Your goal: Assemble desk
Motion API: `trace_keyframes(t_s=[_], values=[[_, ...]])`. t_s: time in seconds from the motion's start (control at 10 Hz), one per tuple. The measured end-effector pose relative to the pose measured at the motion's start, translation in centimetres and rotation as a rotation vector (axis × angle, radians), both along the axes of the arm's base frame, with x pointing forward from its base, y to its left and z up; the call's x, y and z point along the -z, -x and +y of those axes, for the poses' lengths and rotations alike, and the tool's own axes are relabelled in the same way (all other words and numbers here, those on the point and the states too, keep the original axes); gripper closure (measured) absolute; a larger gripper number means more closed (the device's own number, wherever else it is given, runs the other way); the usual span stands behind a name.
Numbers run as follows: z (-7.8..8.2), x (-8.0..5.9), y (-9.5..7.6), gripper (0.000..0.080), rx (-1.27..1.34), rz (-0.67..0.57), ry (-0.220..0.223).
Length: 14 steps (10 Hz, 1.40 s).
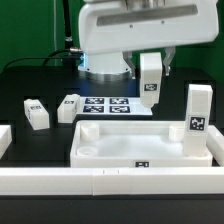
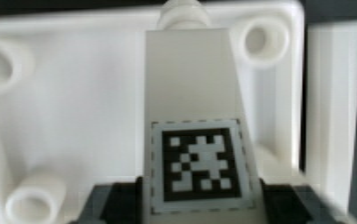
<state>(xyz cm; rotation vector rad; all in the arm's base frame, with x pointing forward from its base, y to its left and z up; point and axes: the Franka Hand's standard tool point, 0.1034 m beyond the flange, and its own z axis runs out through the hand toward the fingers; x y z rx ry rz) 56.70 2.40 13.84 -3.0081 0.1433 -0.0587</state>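
Exterior view: jaws closed narrowly on the held leg (image 1: 150, 80), hanging upright with its tag outward, over the far rim of the tabletop (image 1: 130, 140). Tabletop flat at mid-table, just behind the front border rail (image 1: 110, 182). Standing leg (image 1: 197, 112) upright at the tabletop's corner on the exterior view's right. First loose leg (image 1: 37, 114) and second loose leg (image 1: 70, 108) lying toward the table's edge on the exterior view's left, the second just beside the marker board (image 1: 108, 105). Wrist view: held leg (image 2: 196, 110) clamped between the jaws, tag facing the camera, above the tabletop (image 2: 50, 120) and its round corner socket (image 2: 1, 68).
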Motion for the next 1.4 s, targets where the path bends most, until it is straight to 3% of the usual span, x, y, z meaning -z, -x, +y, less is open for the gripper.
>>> trace_keyframes(t_s=[0.1, 0.3, 0.5, 0.7, 1.0, 1.2, 1.4], values=[[-0.2, -0.1, -0.9, 0.0514, 0.014, -0.088, 0.019], [-0.7, 0.2, -1.0, 0.0514, 0.029, -0.221, 0.062], [-1.8, 1.0, -0.8, 0.0514, 0.033, -0.237, 0.077], [-4.6, 0.4, -3.1, 0.0514, 0.014, -0.257, 0.09], [-5.0, 0.4, -3.4, 0.0514, -0.002, -0.288, 0.106], [-7.1, 0.3, -3.6, 0.0514, -0.033, -0.442, 0.199], [-10.8, -0.5, -4.0, 0.0514, -0.029, -0.544, 0.269]])
